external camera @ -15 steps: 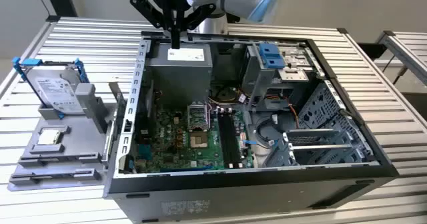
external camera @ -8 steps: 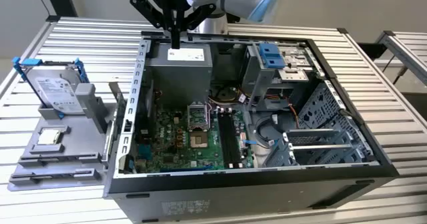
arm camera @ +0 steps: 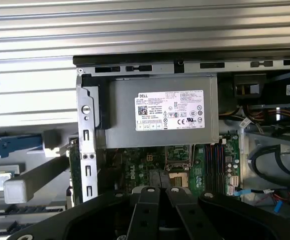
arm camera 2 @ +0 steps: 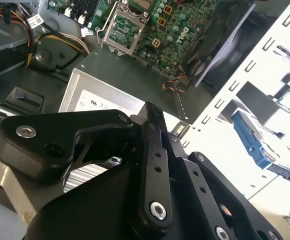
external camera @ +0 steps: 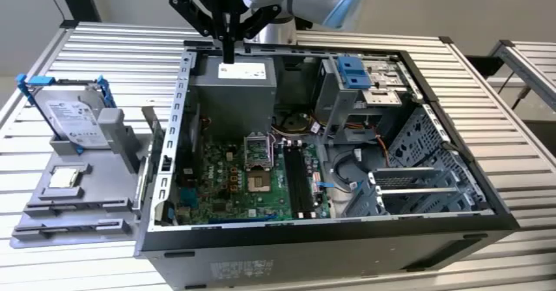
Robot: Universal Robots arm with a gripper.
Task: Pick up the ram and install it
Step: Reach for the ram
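Note:
My gripper point(external camera: 228, 51) hangs above the back edge of the open computer case point(external camera: 452, 206), over the grey power supply point(external camera: 233, 76). Its black fingers point(external camera: 228, 34) point straight down and press together with nothing between them. In the second wrist view the fingers point(arm camera 2: 153, 120) point(arm camera: 159, 192) stand closed over the power supply point(arm camera: 159, 110). The green motherboard point(external camera: 243, 180) lies on the case floor, with its long black memory slots point(external camera: 298, 174) point(arm camera: 215, 160) beside the processor socket point(external camera: 259, 151). The ram is out of view.
A grey parts tray point(external camera: 52, 219) sits on the slatted table at the exterior view's left. It carries a silver hard drive with blue brackets point(external camera: 74, 115) and a small square processor chip point(external camera: 67, 178). A drive cage with blue latches point(external camera: 352, 76) and cables crowd the case's far side.

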